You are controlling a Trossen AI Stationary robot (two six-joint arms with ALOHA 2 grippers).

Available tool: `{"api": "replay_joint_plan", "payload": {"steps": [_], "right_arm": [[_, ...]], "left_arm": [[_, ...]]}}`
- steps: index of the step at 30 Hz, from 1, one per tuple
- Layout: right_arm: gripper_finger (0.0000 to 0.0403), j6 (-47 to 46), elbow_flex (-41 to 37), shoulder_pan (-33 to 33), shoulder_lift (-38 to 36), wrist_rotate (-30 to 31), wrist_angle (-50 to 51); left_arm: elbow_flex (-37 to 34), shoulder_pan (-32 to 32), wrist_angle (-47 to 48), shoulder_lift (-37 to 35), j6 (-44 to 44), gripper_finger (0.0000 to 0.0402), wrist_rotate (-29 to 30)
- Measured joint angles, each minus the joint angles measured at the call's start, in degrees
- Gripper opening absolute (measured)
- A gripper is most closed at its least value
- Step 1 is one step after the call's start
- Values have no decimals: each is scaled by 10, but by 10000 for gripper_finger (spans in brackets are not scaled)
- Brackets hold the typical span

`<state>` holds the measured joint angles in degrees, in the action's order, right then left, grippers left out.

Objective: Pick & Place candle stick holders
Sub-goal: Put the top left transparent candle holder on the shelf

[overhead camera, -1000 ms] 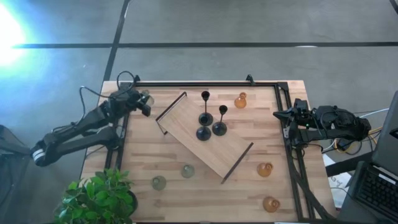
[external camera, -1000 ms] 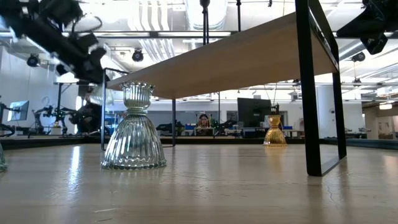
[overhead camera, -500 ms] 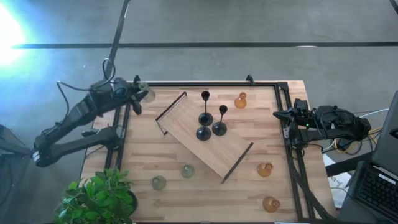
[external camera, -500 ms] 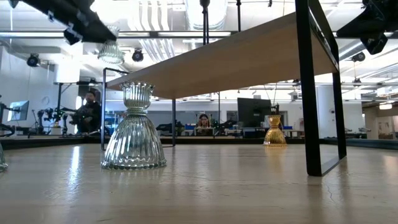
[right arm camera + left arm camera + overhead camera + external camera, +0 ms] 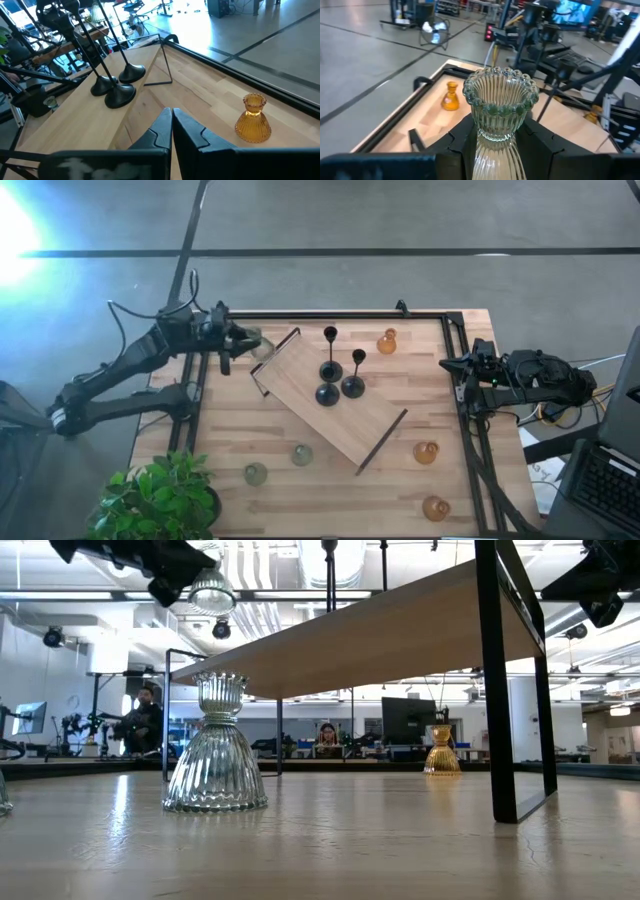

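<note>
Wooden board [image 5: 330,402] with black frame legs, standing diagonally mid-table. Potted plant [image 5: 160,495] at 7 o'clock off the table corner. Keyboard [image 5: 608,485] at 4 o'clock. Person [image 5: 140,720] seated in the room behind.

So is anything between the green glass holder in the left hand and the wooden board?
Nothing visible. The left hand holds the green glass holder in the air just off the wooden board near its black end leg frame. The three black holders stand farther along.

Held green holder [image 5: 497,125]: I lose its base below the left wrist frame
Left gripper [image 5: 175,570]: arm cut by the low view's top edge
Far-left glass [image 5: 4,795]: only a sliver, possibly another holder
</note>
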<state>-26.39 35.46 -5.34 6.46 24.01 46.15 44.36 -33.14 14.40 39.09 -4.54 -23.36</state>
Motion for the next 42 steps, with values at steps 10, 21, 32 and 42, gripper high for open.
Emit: {"api": "replay_joint_plan", "payload": {"steps": [10, 21, 32, 42], "right_arm": [[9, 0, 0, 0, 0, 0, 0], [9, 0, 0, 0, 0, 0, 0], [8, 0, 0, 0, 0, 0, 0], [9, 0, 0, 0, 0, 0, 0]], "left_arm": [[0, 70, -85, 80, 10, 123, 36], [-1, 78, -193, 187, 20, 123, 114], [-1, 78, -219, 253, 34, 123, 121], [-1, 78, -228, 295, 58, 123, 130]]}}
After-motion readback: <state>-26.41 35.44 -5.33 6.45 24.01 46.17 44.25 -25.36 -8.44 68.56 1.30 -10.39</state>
